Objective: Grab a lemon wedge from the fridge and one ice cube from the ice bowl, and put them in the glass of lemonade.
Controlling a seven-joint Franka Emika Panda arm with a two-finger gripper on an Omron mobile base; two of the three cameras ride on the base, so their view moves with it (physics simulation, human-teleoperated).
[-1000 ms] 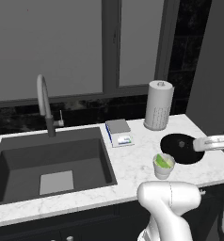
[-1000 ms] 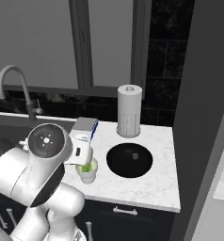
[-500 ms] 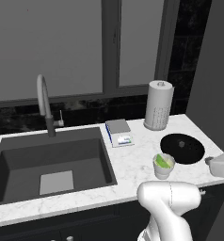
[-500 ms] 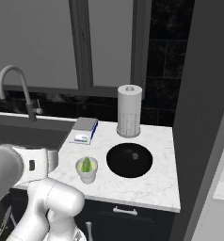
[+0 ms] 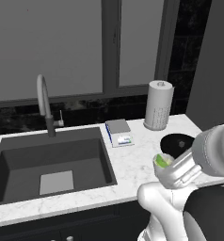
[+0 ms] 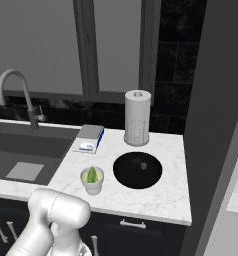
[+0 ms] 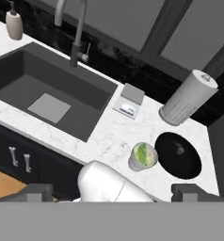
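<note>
Going left to right: the dark sink (image 6: 26, 150) sat sunk into the marble desk (image 6: 161, 192), with the curved faucet (image 6: 21, 95) behind it and, in the hand view, a soap bottle (image 7: 14, 23) off at the far left corner. Next to the sink's right edge was a small grey scale-looking box (image 6: 89, 138), flat on the desk. Just in front of that stood the glass of lemonade (image 6: 92, 180), upright, with a green lemon wedge (image 6: 92, 174) already sitting in it. Right beside the glass, close but not touching, was the ice bowl (image 6: 138, 170); from the hand view there might have been one pale cube in it, but it was too faint to swear to. Behind the bowl stood the paper towel roll (image 6: 137, 117), upright by the window. The fridge (image 6: 218, 125) was the tall grey slab at the far right. As for the hand (image 7: 112, 194), it hung above the desk edge with its two tips well apart and nothing between them.
</note>
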